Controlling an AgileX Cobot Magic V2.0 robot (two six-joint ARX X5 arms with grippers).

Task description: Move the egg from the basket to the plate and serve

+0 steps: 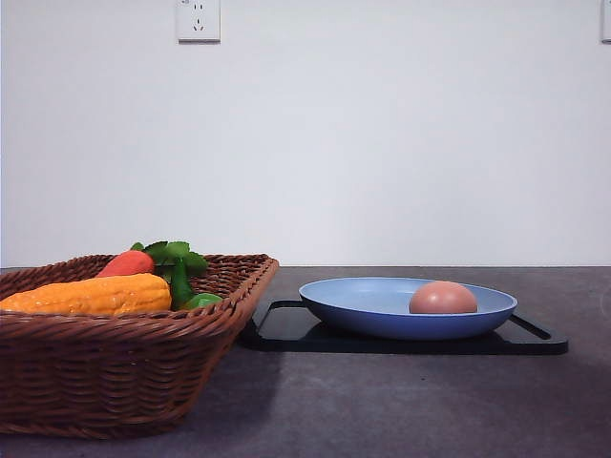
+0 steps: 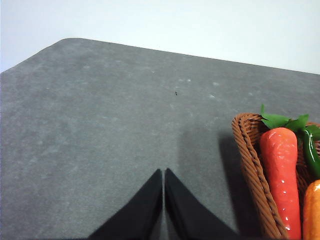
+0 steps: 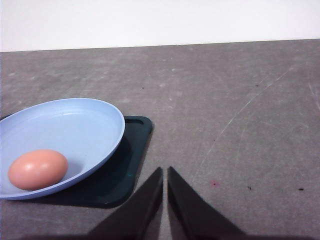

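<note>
Two tools, both pressed together and holding nothing: the left tool (image 2: 164, 200) beside the basket (image 2: 250, 165), the right tool (image 3: 165, 200) near the plate (image 3: 100, 125). Inside the plate lies the egg (image 3: 38, 169), likely light, smooth, brittle; the plate's rim seems the safer hold.

One egg (image 1: 443, 298), one plate (image 1: 363, 307), one black tray (image 1: 286, 324). One basket (image 1: 115, 372) holds one carrot (image 1: 126, 263) and one yellow-orange vegetable (image 1: 91, 294). One wall socket (image 1: 198, 19) sits upper left.
</note>
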